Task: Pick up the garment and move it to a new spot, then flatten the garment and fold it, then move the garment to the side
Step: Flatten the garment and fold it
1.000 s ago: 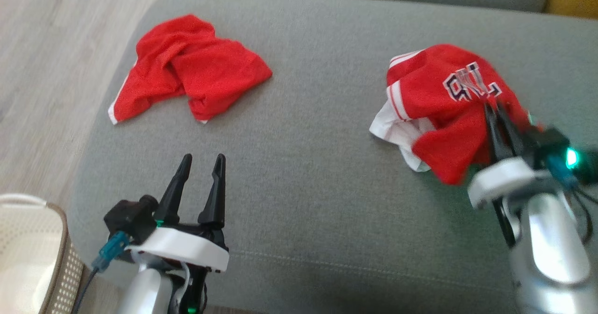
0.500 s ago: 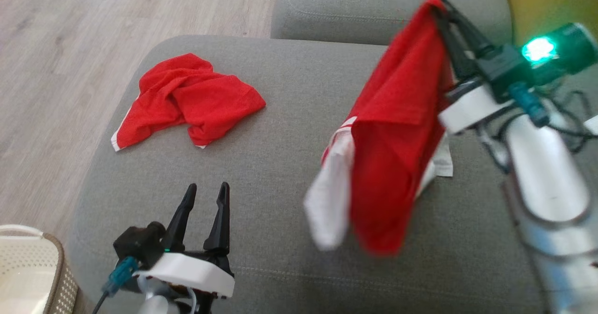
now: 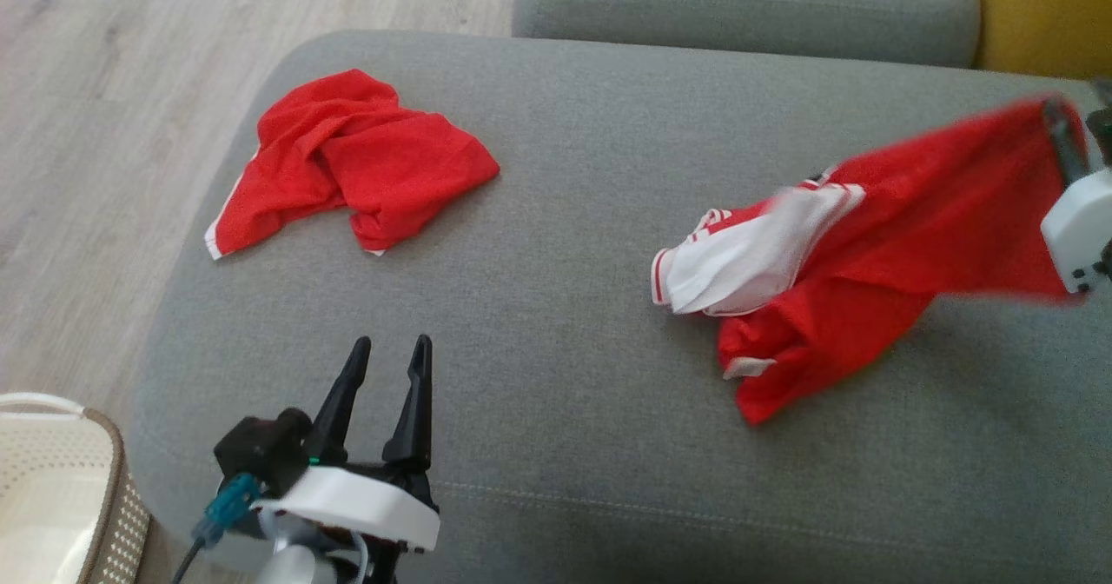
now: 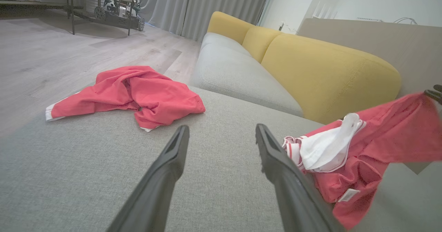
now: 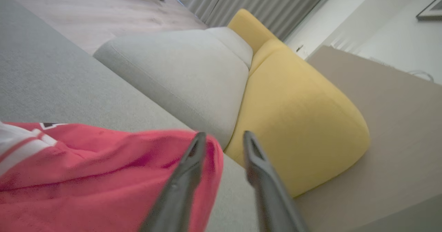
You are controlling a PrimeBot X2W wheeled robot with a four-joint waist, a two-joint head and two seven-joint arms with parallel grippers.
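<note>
Garment [image 3: 877,245] slants up to raised, parted right jaws.

Soft, even daylight; faint shadows. Motion blur smears the right garment [image 3: 921,219] and right fingers [image 5: 179,187]. Wrist-view edges bow.

Garment [image 3: 877,254] is no longer found bunched on the grey cushion [image 3: 565,323]. It was lifted clear of the cushion and is now stretched slantwise. The white-lined lower end is laid back on the cushion and the upper end is held up over the cushion's right part. Right gripper [image 5: 224,138], earlier pinched on the cloth, is now seen with jaws parted; the cloth is draped against one finger.
</note>
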